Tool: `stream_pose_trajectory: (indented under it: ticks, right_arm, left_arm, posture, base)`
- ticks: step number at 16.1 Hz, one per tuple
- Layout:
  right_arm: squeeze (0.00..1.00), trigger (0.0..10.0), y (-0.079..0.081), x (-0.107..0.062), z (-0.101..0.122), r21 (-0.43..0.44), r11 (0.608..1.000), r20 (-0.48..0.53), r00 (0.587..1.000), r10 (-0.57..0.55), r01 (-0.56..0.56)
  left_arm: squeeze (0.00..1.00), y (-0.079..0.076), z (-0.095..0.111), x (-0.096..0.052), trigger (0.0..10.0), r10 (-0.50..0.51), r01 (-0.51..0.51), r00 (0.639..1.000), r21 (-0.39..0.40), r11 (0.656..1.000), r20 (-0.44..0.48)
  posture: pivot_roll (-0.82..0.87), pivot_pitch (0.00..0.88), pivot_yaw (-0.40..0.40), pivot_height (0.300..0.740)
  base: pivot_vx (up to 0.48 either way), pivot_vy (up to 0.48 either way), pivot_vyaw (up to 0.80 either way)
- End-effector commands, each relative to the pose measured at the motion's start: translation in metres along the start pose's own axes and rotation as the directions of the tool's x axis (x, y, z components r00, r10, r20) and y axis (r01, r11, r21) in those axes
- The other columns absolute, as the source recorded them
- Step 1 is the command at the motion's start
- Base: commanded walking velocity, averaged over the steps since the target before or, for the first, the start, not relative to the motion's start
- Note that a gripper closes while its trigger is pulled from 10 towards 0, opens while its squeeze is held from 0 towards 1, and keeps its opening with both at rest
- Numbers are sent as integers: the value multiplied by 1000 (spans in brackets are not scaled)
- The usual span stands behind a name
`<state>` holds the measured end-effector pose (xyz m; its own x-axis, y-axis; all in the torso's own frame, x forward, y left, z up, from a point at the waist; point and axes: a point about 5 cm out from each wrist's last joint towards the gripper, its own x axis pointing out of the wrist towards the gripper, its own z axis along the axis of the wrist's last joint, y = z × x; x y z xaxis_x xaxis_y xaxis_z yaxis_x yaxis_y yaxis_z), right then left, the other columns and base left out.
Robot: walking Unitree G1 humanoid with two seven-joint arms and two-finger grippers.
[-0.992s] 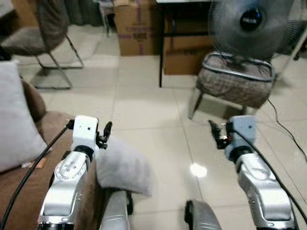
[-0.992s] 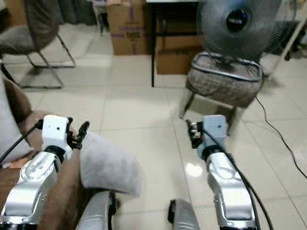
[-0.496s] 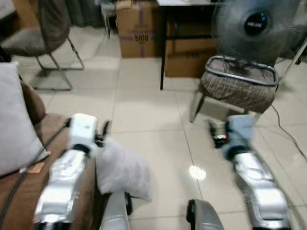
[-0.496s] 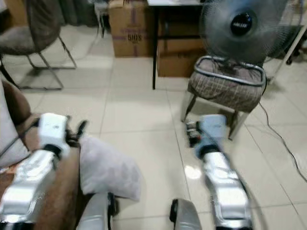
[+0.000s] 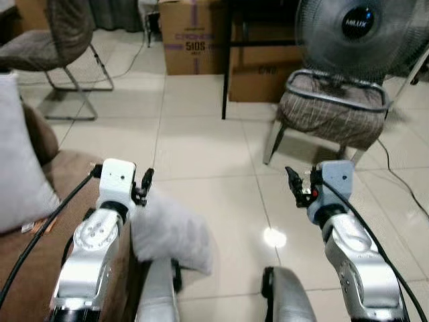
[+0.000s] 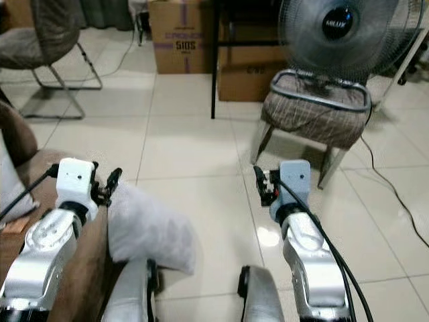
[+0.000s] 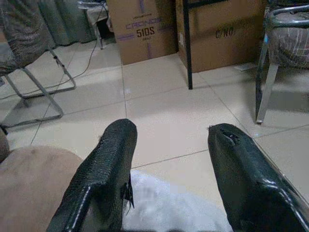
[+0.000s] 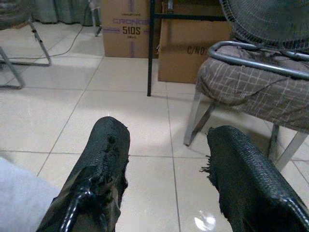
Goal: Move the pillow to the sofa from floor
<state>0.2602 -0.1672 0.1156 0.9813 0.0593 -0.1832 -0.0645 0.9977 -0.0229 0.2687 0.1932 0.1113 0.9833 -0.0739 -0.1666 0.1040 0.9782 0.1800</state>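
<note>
A pale grey pillow (image 5: 171, 231) lies on the tiled floor, leaning against the front of the brown sofa (image 5: 67, 176) on my left. My left gripper (image 5: 147, 181) is raised just above the pillow's upper edge. Its fingers stand open with nothing between them, and the left wrist view shows the pillow (image 7: 169, 208) below its fingertips (image 7: 120, 133). My right gripper (image 5: 291, 178) hovers open and empty over bare tiles to the right of the pillow. A corner of the pillow (image 8: 19, 193) shows in the right wrist view.
A second white pillow (image 5: 20, 161) rests on the sofa. Ahead stand a chair with a checked cushion (image 5: 332, 107), a fan (image 5: 358, 33), cardboard boxes (image 5: 194, 37) and a black table leg (image 5: 226, 74). Another chair (image 5: 53, 47) is at the far left. A cable (image 5: 402, 181) runs along the floor on the right.
The head view has shifted and sharpened after a blurred moment. Both arms hold about the same raised pose, and the pillow has not moved.
</note>
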Motion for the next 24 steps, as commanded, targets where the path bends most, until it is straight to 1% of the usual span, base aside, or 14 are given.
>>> stream_pose_trajectory:
  ticks: [1, 5, 6, 10, 11, 13, 15, 17, 18, 20, 21, 22, 23, 24]
  right_arm:
    - [0, 10000, -1, -1, 0, 6, 1000, 3, 1000, -2, 2]
    - [0, 10000, -1, -1, -1, 2, 1000, 0, 1000, -2, 2]
    - [0, 10000, 0, -1, -2, 0, 1000, -7, 1000, -2, 2]
    - [0, 10000, 0, -2, -2, -6, 1000, -12, 1000, 7, -7]
    - [0, 10000, 0, -5, -3, -16, 1000, -22, 1000, 12, -12]
    - [0, 10000, 0, -8, -5, -39, 998, -41, 998, 48, -49]
    - [0, 10000, 4, -15, -2, -95, 978, -63, 982, 179, -185]
    - [0, 10000, 7, -22, 4, -115, 951, -75, 958, 278, -285]
    - [0, 10000, 9, -25, 6, -119, 940, -82, 947, 310, -318]
    - [0, 10000, 17, -36, 13, -110, 892, -94, 898, 430, -439]
    - [0, 10000, 23, -47, 19, -116, 840, -108, 848, 520, -530]
    - [0, 10000, 28, -59, 27, -138, 756, -128, 769, 627, -640]
    - [0, 10000, 30, -68, 32, -141, 692, -151, 706, 692, -708]
    - [0, 10000, 30, -69, 34, -143, 677, -161, 692, 703, -721]
  left_arm:
    - [133, 1, 0, 1, 10000, -1, 1, 1000, 4, 1000, -3]
    - [118, 2, -2, 5, 10000, 9, -9, 1000, -35, 999, -24]
    - [0, 3, -4, 7, 10000, 13, -16, 999, -58, 998, -48]
    - [0, 11, -16, 21, 10000, 44, -49, 989, -33, 998, -142]
    - [1000, 16, -20, 35, 10000, 47, -57, 985, -54, 997, -166]
    - [1000, 20, -20, 49, 10000, 45, -68, 982, -122, 990, -183]
    - [1000, 23, -27, 68, 10000, 63, -110, 962, -167, 980, -264]
    - [0, 30, -38, 72, 10000, 105, -167, 935, -159, 973, -338]
    - [0, 32, -42, 72, 10000, 121, -184, 926, -150, 971, -357]
    - [0, 43, -52, 68, 10000, 190, -248, 896, -98, 964, -402]
    - [0, 51, -55, 65, 10000, 233, -274, 880, -43, 961, -413]
    - [0, 55, -56, 66, 10000, 241, -281, 882, -40, 959, -405]
    - [0, 56, -57, 66, 10000, 230, -280, 887, -71, 957, -401]
    - [0, 55, -57, 67, 10000, 217, -274, 891, -91, 957, -400]
  posture:
    - [28, 0, 22, 525]
    - [28, 0, 21, 495]
    - [28, 0, 21, 495]
    - [21, 0, 13, 495]
    - [17, 0, 12, 495]
    - [10, 0, 11, 495]
    - [-5, 0, 18, 495]
    - [-32, 45, 28, 495]
    - [-38, 56, 30, 495]
    - [-56, 96, 33, 495]
    - [-66, 119, 30, 495]
    - [-83, 160, 19, 495]
    - [-95, 182, 13, 495]
    - [-98, 188, 11, 495]
  base:
    - [0, 0, 0]
    - [0, 0, 0]
    - [0, 0, 0]
    - [0, 0, 0]
    - [0, 0, 0]
    - [0, 0, 0]
    - [0, 0, 0]
    - [0, 0, 0]
    - [0, 0, 0]
    - [0, 0, 0]
    - [0, 0, 0]
    - [0, 0, 0]
    - [0, 0, 0]
    - [0, 0, 0]
